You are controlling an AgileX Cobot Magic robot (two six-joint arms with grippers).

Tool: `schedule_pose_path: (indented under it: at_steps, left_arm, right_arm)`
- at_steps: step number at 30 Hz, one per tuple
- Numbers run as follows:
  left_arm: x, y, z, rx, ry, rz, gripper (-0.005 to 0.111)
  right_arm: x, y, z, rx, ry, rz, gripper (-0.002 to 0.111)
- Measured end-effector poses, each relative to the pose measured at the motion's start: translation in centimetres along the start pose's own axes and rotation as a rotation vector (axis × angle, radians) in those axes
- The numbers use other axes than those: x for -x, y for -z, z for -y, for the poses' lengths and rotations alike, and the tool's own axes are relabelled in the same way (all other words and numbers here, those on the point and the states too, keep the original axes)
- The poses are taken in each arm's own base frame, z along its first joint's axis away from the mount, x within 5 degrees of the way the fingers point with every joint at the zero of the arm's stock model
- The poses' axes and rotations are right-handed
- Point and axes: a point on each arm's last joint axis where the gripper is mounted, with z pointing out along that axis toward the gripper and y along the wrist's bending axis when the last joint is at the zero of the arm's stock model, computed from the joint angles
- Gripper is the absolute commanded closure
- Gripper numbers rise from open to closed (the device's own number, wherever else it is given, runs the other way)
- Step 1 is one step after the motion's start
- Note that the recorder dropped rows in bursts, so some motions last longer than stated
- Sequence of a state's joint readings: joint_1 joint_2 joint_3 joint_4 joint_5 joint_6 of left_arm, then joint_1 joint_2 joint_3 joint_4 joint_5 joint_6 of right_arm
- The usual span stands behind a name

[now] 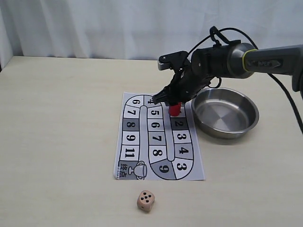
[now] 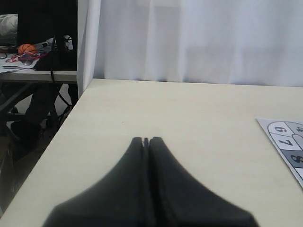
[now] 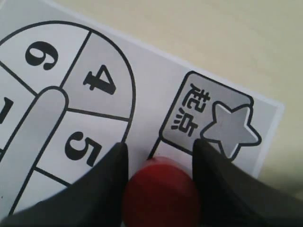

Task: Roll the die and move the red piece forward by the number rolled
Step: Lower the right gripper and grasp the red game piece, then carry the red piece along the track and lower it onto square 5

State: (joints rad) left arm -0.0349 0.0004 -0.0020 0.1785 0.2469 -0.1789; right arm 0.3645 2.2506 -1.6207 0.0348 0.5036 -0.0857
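The red piece (image 1: 174, 109) (image 3: 161, 194) stands at the upper right of the paper game board (image 1: 158, 137), just past the star start square (image 3: 208, 118) and above the square marked 2. My right gripper (image 1: 174, 101) (image 3: 160, 149) reaches down over it, and its two black fingers press on either side of the piece. The die (image 1: 146, 201) lies on the table in front of the board's near edge, with several dark pips on its top face. My left gripper (image 2: 147, 140) is shut and empty over bare table; the exterior view does not show it.
A steel bowl (image 1: 225, 112) sits right of the board, close under my right arm. A white curtain hangs behind the table. The board's left corner (image 2: 286, 142) shows at the edge of the left wrist view. The table's left edge (image 2: 61, 132) drops off beside a cluttered desk.
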Motion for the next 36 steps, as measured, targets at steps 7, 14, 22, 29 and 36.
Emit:
schedule_pose_path:
  at_steps: [7,14,22,29,36]
  left_arm:
    - [0.0,0.0,0.0,0.0,0.0,0.0,0.107]
    - [0.0,0.0,0.0,0.0,0.0,0.0,0.107]
    - [0.0,0.0,0.0,0.0,0.0,0.0,0.107]
    - [0.0,0.0,0.0,0.0,0.0,0.0,0.107]
    - [0.0,0.0,0.0,0.0,0.0,0.0,0.107]
  right_arm:
    - [0.0,0.0,0.0,0.0,0.0,0.0,0.104]
    - [0.4,1.6,0.0,0.003,-0.018,-0.017,0.104]
    - [0.1,3.2,-0.6,0.01,-0.009,-0.027,0.104]
    - [-2.4,1.7,-0.7,0.007,-0.013,-0.039,0.104]
    - [-2.6,1.5,-0.7,0.005,-0.014,-0.02,0.104]
